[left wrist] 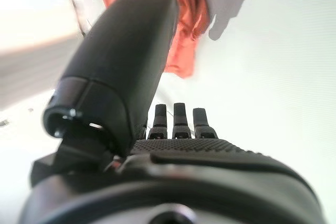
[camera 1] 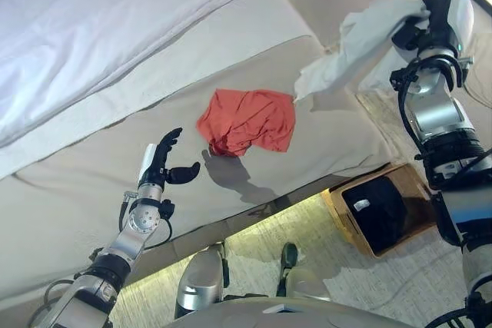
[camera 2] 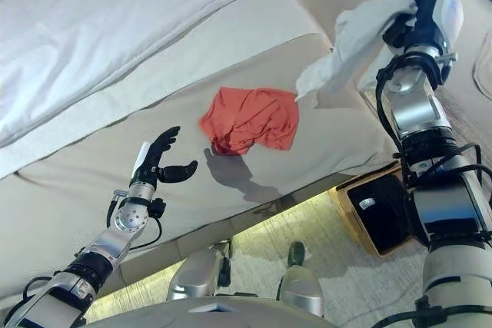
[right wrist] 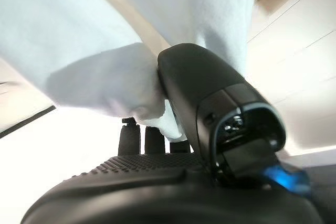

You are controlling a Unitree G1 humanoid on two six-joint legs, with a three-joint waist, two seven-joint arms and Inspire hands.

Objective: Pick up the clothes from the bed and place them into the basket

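An orange-red garment (camera 1: 249, 120) lies crumpled on the beige bed (camera 1: 92, 182), near its front edge. My right hand (camera 1: 421, 27) is raised at the far right, shut on a white garment (camera 1: 350, 44) that hangs from it above the bed's right end; the right wrist view shows the thumb (right wrist: 210, 98) pressing the white cloth (right wrist: 105, 77). My left hand (camera 1: 163, 160) is open and empty above the bed, left of the orange-red garment (left wrist: 184, 30). A wooden basket (camera 1: 388, 209) with a dark inside stands on the floor below the right arm.
A white duvet (camera 1: 115, 21) covers the far left of the bed. A light strip glows under the bed's front edge, above the pale patterned floor (camera 1: 307, 224).
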